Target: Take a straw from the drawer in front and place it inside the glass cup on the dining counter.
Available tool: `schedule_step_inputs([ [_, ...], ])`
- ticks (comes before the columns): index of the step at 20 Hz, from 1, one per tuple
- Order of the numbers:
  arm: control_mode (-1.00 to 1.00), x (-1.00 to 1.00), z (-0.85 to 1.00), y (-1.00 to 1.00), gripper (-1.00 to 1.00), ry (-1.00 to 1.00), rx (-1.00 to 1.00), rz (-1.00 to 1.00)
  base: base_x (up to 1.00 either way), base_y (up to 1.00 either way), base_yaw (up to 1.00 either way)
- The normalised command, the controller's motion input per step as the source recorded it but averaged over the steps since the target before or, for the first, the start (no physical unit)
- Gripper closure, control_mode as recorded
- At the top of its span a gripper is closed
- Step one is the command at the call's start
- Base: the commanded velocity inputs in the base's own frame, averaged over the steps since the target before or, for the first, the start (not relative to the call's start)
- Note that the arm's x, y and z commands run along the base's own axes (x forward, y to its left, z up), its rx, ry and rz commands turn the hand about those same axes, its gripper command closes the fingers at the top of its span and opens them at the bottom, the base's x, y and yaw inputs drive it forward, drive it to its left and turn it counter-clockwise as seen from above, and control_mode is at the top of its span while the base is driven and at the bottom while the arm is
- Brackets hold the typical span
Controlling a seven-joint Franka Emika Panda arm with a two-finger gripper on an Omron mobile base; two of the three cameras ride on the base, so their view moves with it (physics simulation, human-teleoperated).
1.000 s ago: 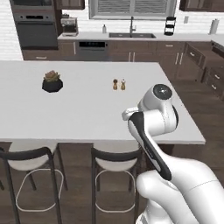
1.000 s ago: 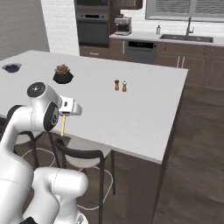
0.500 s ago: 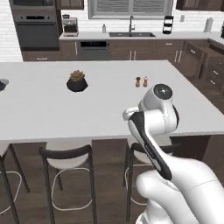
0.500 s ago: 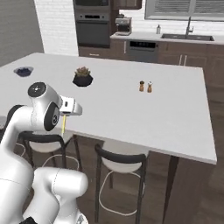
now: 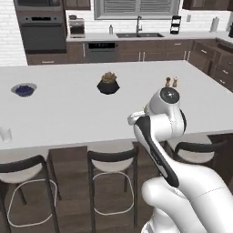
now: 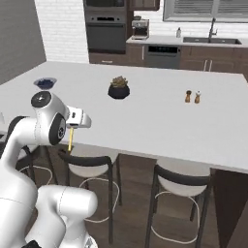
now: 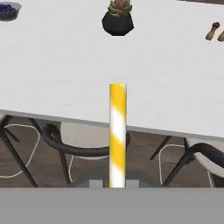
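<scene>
The gripper (image 6: 72, 131) was clamped shut on the thin yellow-and-white striped straw (image 7: 117, 135), which stuck out straight from between the finger tips; in the right base view it hung down just below the hand, near the front edge of the large white-topped dining counter (image 5: 82, 113). The small clear glass cup (image 5: 5, 134) stood at the counter's near edge, far to the left, well apart from the arm.

Risks, as judged: the straw was very slender and smooth and held at one end only, so it could slip or pivot in the grip. The cup was small and transparent, easy to miss or knock over with a tilted straw. The straw hung above the countertop level, but swinging sideways while lowering could snag it on the counter edge or on the black-backed stools (image 5: 111, 157).

Other things: a shallow bowl of dark blue berries (image 5: 23, 89) far left, a faceted dark pot with a plant (image 5: 108, 83) mid-counter, two small brown shakers (image 5: 171, 82) to the right. The countertop looked matte and flat.
</scene>
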Motion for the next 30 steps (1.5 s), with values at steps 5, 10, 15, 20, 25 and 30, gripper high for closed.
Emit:
schedule_step_inputs([
  [5, 1.00, 0.00, 0.00, 0.00, 1.00, 0.00, 0.00, 0.00, -0.04, 1.00, -0.17],
  [10, 1.00, 0.00, 0.00, 0.00, 1.00, 0.00, 0.00, 0.00, -0.02, 1.00, -0.17],
  [15, 1.00, 0.00, 0.00, 0.00, 1.00, 0.00, 0.00, 0.00, 0.00, 1.00, -0.16],
  [20, 1.00, 0.00, 0.00, 0.00, 1.00, 0.00, 0.00, 0.00, 0.03, 1.00, -0.13],
  [25, 1.00, 0.00, 0.00, 0.00, 1.00, 0.00, 0.00, 0.00, 0.32, 0.96, -0.05],
  [30, 1.00, 0.00, 0.00, 0.00, 1.00, 0.00, 0.00, 0.00, 0.63, 0.58, 0.00],
])
